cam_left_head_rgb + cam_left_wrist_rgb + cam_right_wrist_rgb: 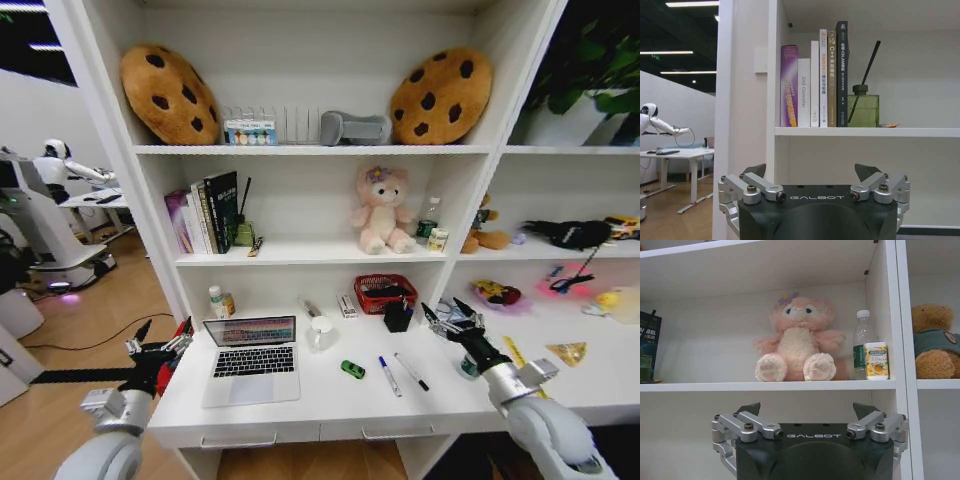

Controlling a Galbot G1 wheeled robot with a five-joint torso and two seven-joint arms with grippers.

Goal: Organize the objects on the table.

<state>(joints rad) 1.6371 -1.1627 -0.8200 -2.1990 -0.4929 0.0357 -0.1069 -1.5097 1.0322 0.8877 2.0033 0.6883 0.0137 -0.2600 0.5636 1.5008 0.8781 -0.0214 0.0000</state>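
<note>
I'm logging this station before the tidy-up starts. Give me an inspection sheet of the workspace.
Surface: white desk, flat top, drawers below.
Job's things: open laptop on the left; green toy car beside it; two pens lying right of the car.
Clutter: mug, red basket, bottle at the back.
Grippers: left gripper open, hanging off the desk's left end; right gripper open, above the desk's right part.
Cables: black cable on the floor, left.
Surroundings: shelves with books, pink bear, cookie cushions.
</note>
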